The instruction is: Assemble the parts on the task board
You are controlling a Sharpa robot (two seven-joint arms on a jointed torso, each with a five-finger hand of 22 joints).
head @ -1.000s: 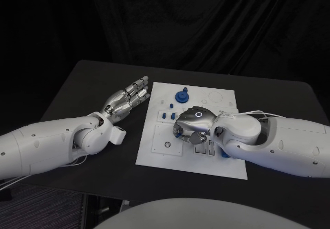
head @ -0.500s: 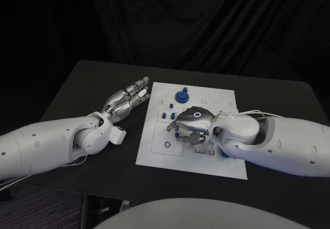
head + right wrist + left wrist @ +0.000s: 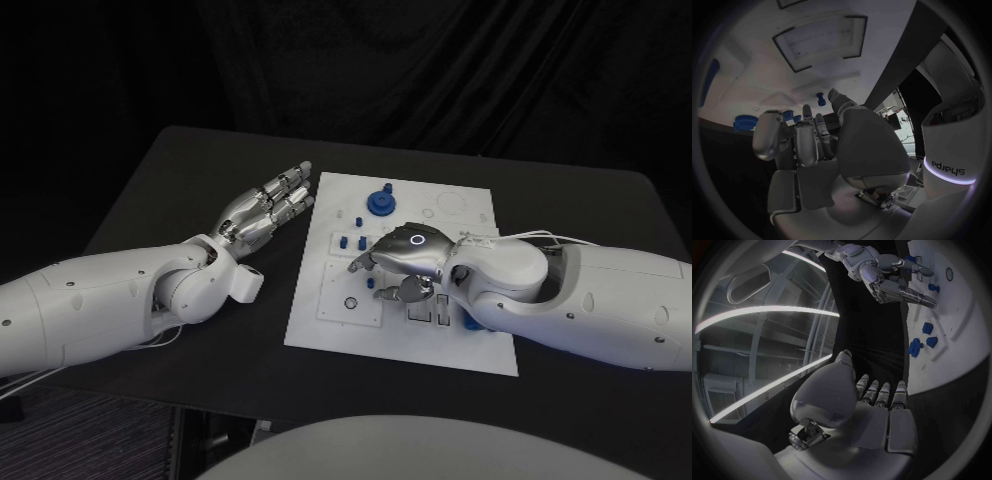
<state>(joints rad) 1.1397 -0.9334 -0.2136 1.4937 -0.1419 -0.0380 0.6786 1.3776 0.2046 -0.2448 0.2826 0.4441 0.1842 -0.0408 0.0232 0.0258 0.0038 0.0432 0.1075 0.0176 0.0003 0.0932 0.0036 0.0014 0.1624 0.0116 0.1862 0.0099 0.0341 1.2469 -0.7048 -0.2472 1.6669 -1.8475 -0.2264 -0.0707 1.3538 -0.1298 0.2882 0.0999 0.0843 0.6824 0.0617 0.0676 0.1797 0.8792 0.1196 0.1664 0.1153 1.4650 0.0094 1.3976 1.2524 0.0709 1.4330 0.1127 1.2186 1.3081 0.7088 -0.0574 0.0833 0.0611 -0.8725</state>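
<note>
Right hand (image 3: 407,262) over the board (image 3: 335,325) middle, fingers curled, empty, left hand (image 3: 268,208) flat, fingers together, empty, above the table (image 3: 173,180) left of it.

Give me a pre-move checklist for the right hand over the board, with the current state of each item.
1. Flat white task board lies square on the black table: ok.
2. Silver left hand is held open above the table beside the board, fingers straight, clear of the parts: ok.
3. Silver right hand is over the board's middle, fingers curled down: ok.
4. Right hand holds a part: no.
5. Low blue round part lies flat at the board's far end, away from both hands: ok.
</note>
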